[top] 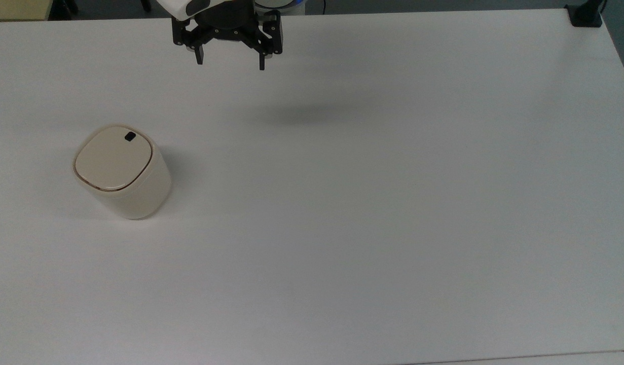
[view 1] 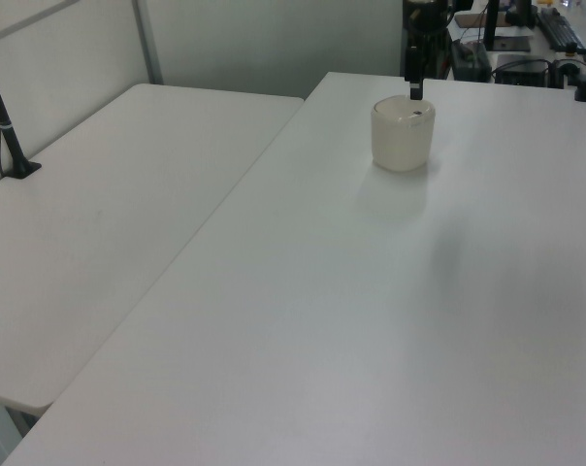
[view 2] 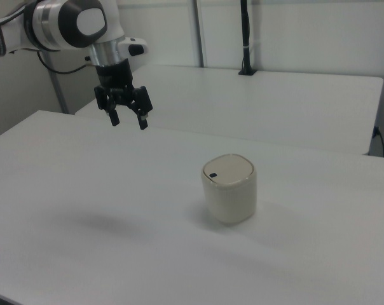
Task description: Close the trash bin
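The cream-beige trash bin (top: 123, 172) stands upright on the white table (top: 372, 203), at the top view's left. Its flat lid (top: 113, 158) lies down flush on the rim, with the small black latch mark (top: 130, 136) at the lid's upper right corner. The bin is also at the far end in the left view (view 1: 403, 134) and at the middle in the right view (view 2: 229, 188). My gripper (top: 230, 64) hangs open and empty high above the table near its far edge, well apart from the bin; it is also in the right view (view 2: 128, 121).
A black clamp (top: 585, 15) sits at the table's far right corner in the top view. A second white table (view 2: 274, 101) stands beside this one, with a black pole (view 2: 245, 38) on it. Desks with equipment (view 1: 526, 49) lie beyond the far edge in the left view.
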